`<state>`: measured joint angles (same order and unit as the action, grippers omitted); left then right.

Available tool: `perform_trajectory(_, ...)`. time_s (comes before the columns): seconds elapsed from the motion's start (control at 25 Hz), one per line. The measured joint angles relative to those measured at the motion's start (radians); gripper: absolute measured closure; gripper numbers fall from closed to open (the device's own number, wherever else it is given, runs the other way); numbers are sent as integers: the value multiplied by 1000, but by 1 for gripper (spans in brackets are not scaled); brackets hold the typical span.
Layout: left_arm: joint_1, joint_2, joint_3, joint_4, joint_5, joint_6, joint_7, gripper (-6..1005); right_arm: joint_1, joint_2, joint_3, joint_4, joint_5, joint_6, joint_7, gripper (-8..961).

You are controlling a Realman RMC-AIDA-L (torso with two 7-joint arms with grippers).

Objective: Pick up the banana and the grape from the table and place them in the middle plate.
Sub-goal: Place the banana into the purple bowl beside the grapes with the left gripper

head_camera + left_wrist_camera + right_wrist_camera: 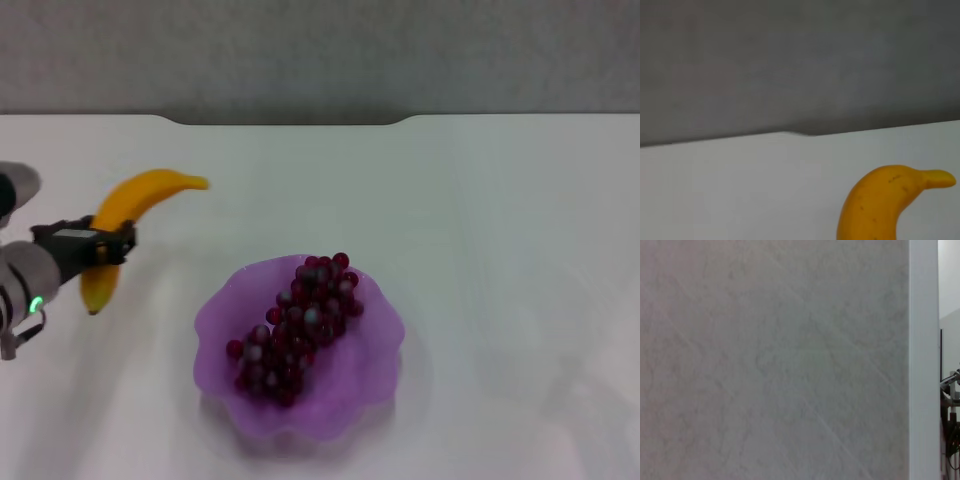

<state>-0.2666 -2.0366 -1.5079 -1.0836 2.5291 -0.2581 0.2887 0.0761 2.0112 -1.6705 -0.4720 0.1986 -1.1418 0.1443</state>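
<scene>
The yellow-orange banana [140,195] is at the table's left side, its stem end pointing to the right. My left gripper [105,245] reaches in from the left, and its black fingers [120,242] are shut across the banana's lower half. In the left wrist view the banana [880,205] shows over the white table [740,190]. The dark red grape bunch [295,325] lies diagonally inside the light-purple scalloped middle plate [225,315], near the table's front centre. My right gripper is out of view; its wrist camera shows mostly a grey wall.
The white table [500,250] stretches to a notched far edge [290,120] with a grey wall behind it. A white vertical edge [923,360] shows in the right wrist view.
</scene>
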Motion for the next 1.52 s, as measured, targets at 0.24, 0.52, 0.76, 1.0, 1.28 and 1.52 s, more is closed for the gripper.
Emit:
perform_trajectory(0.24,142,3,115,-319,-2,-132,22,446,12,0,0,26,0,0,1,953)
perform_trajectory(0.52,168,3,242,-474,-5,-198,87,427,25,0,-1,27,1,1,1,953)
perform_trajectory(0.76,130,3,310,-454,-5,-218,92,412,34,0,-12,27,0,1,1,954)
perform_trajectory(1.0,80,0,350,-380,-6,-224,92,396,33,0,-14,28,0,1,1,954)
perform_trajectory(1.28,8,-3,366,-243,-39,-166,88,378,33,0,-14,29,1,0,1,954)
perform_trajectory(1.52,-2,-2,384,-212,-52,-138,107,362,34,0,-14,29,1,0,1,954)
